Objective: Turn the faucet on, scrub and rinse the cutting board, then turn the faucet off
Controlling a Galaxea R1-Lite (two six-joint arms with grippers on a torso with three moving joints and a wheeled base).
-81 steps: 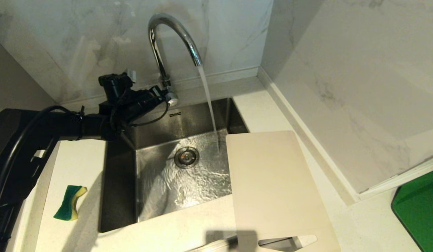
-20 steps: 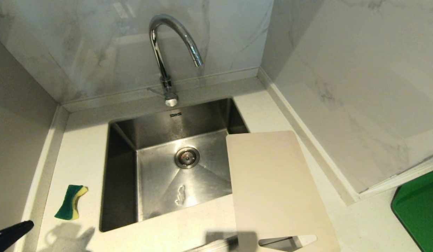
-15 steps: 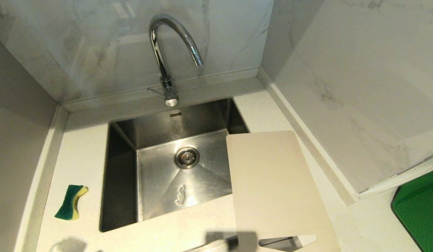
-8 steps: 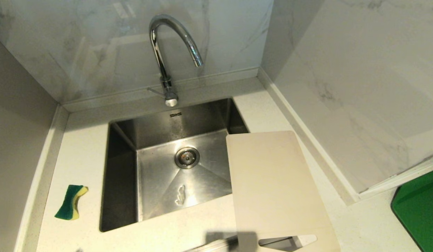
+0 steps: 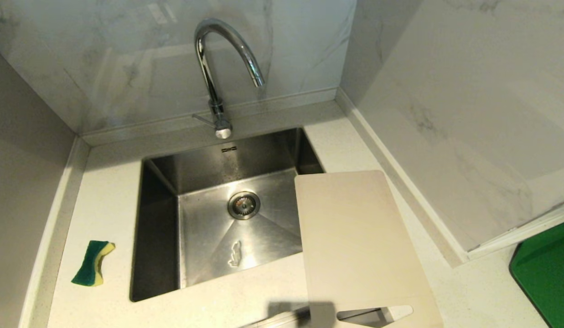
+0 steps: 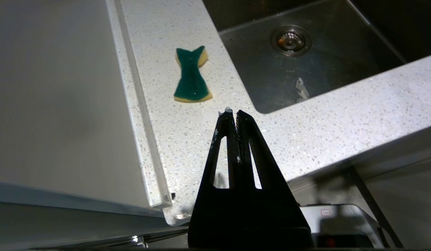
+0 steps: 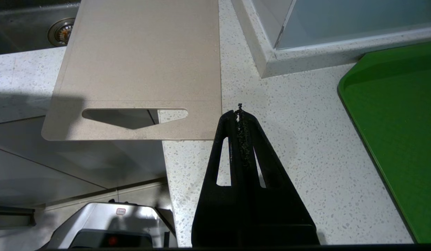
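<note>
The chrome faucet arches over the steel sink with no water running from it. The beige cutting board lies flat on the counter at the sink's right edge, one corner over the basin, its slot handle past the counter's front edge. My left gripper is shut and empty, held back over the front of the counter near the sponge. My right gripper is shut and empty beside the board's handle end. Neither arm shows in the head view.
A green and yellow sponge lies on the counter left of the sink, also in the left wrist view. A bright green board sits at the far right. Marble walls close the back and right.
The water has stopped running and the sink has drained. My left arm has pulled back from the faucet lever and dropped out of the head view at the lower left. The cutting board has stayed put.
</note>
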